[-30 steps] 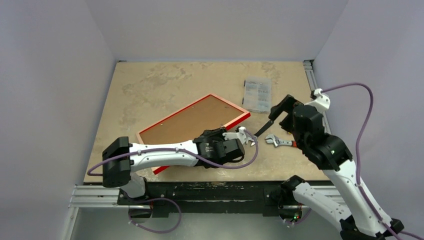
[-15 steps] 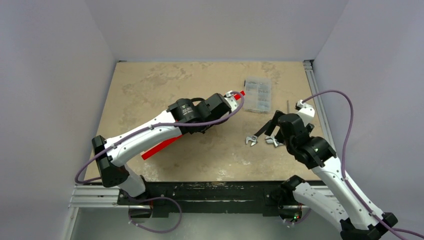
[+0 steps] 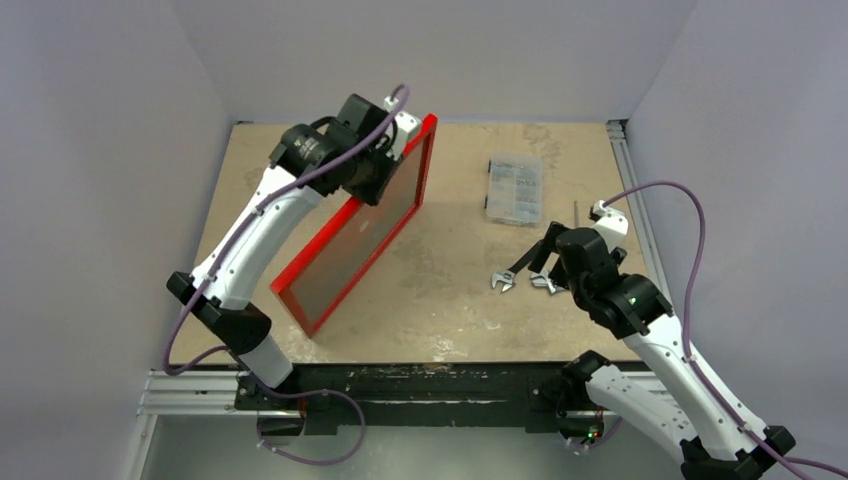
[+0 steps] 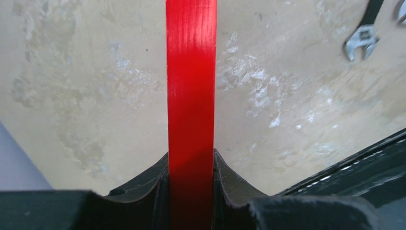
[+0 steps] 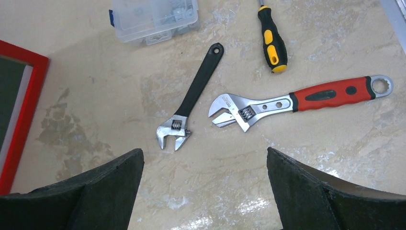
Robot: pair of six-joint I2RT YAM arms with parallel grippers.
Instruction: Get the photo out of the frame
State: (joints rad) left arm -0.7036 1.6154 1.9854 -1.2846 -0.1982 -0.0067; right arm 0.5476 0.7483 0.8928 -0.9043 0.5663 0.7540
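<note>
The frame [image 4: 191,86] is lifted higher and further left than before, pinched by the left claw [image 4: 191,164]; the right claw [image 5: 203,152] is kept spread, and lower than before

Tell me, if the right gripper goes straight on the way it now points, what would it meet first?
Most likely the bare table, just short of the heads of the black-handled wrench and the red-handled wrench. The open right gripper points down between them, though depth is unclear.

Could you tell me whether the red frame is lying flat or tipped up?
Tipped up: the thin red rectangular frame is steeply tilted, left gripper clamping its top edge.
</note>
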